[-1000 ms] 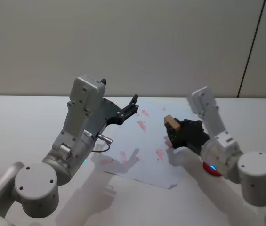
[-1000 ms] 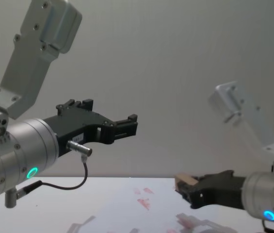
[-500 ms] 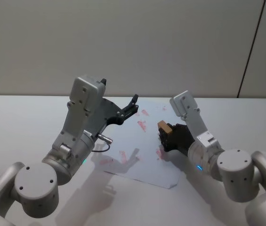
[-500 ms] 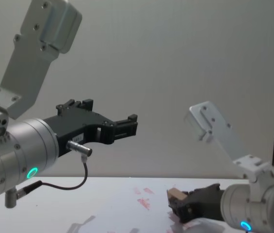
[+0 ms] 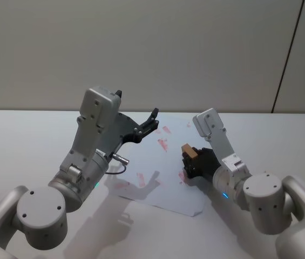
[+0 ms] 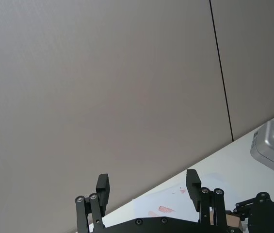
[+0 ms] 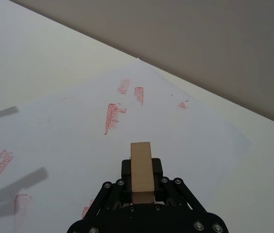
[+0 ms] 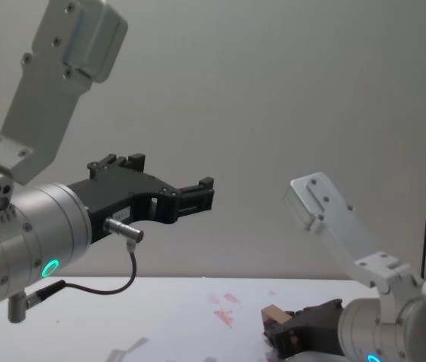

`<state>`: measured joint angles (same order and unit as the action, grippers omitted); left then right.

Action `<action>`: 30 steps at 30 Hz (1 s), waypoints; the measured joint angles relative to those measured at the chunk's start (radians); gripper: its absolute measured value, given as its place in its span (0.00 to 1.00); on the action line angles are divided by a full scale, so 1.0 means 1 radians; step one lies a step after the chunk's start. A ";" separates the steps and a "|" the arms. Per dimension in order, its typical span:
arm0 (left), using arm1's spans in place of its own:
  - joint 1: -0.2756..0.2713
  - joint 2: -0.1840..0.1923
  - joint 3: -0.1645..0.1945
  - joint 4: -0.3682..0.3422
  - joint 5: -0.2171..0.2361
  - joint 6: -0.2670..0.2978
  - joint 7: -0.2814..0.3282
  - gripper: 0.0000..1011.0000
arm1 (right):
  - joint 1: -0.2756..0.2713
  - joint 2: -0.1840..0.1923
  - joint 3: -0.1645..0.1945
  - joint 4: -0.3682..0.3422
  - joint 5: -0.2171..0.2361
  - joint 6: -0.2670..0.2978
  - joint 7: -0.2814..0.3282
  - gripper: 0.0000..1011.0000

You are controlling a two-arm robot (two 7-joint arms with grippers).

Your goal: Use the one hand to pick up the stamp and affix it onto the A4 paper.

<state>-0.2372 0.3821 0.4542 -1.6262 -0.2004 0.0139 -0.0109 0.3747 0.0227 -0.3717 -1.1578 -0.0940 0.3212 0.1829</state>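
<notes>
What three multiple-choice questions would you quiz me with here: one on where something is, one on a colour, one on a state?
1. Where is the stamp?
A) lying flat on the table
B) held by the right gripper over the A4 paper
C) on a shelf

2. What colour are the marks on the paper?
A) blue
B) red-pink
C) black

3. How are the fingers of the left gripper, raised at the robot's left?
A) open, holding nothing
B) shut on a pen
C) shut on a cloth

Answers:
1 B: the wooden block sits between the right gripper's fingers with the sheet under it.
2 B: every smudge on the sheet is red-pink.
3 A: the left wrist view shows its two fingers spread apart with nothing held between them.
</notes>
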 joint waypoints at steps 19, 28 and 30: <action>0.000 0.000 0.000 0.000 0.000 0.000 0.000 0.99 | 0.012 -0.007 0.014 0.015 0.033 0.024 -0.024 0.22; 0.000 0.000 0.000 0.000 0.000 0.000 0.000 0.99 | 0.018 -0.003 0.033 -0.034 0.077 0.018 -0.015 0.22; 0.000 0.000 0.000 0.000 0.000 0.000 0.000 0.99 | 0.018 0.000 0.039 -0.061 0.095 0.017 -0.009 0.22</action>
<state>-0.2372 0.3821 0.4542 -1.6262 -0.2004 0.0139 -0.0109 0.3932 0.0225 -0.3324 -1.2189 0.0014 0.3385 0.1734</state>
